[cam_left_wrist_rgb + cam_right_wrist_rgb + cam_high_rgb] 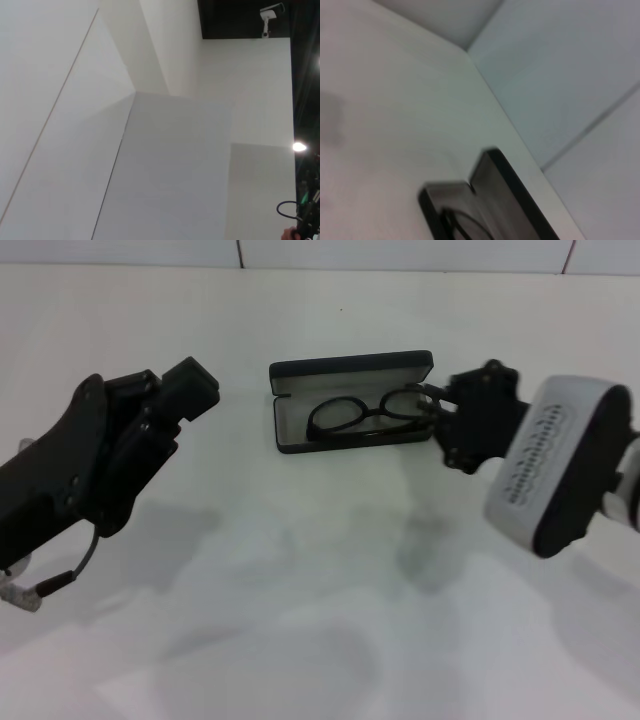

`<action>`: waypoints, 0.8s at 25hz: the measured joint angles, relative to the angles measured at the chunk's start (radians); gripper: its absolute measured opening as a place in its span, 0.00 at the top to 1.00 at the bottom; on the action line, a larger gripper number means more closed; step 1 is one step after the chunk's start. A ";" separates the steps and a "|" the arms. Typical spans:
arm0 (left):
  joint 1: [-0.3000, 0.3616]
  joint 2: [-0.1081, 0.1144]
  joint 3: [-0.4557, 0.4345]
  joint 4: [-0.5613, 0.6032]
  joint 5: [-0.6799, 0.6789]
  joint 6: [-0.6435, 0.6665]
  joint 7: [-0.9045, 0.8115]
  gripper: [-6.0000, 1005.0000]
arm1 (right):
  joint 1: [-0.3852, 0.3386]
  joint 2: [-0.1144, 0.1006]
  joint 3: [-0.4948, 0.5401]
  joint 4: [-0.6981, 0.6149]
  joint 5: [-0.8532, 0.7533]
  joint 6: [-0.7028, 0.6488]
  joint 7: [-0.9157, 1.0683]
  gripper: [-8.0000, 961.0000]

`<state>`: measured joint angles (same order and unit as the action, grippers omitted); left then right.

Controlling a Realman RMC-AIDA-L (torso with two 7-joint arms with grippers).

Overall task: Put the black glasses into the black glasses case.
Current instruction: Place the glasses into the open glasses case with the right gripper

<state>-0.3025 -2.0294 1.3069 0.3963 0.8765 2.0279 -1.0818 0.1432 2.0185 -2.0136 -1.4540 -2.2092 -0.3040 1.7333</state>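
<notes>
Looking down from the head view, the black glasses case [352,405] lies open on the white table [300,590], lid propped up on its far side. The black glasses [365,412] lie in the pale lining, their right end rising over the case's right rim. The right gripper [440,410] sits right at that end of the case, its tip against the frame's outer end; whether its fingers are closed on the frame or parted around it, I cannot tell. The left gripper [185,395] hangs well off to the case's other side, above bare table, holding nothing; its finger gap is not readable either.

Over to the left wrist view: only white wall panels [125,125] and a dark strip of room behind, no case, no glasses.

Now the right wrist view: the case [490,205] sits just ahead of the camera, raised lid and grey tray showing, with a dark curve of the glasses [462,225] inside it. The gripper's own fingers do not appear.
</notes>
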 joint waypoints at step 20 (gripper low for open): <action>-0.064 -0.005 -0.025 -0.039 0.006 -0.009 -0.004 0.95 | 0.171 0.005 0.156 0.286 0.053 -0.034 0.032 0.91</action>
<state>-0.3663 -2.0345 1.2823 0.3571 0.8829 2.0186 -1.0854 0.3146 2.0233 -1.8575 -1.1680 -2.1560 -0.3376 1.7657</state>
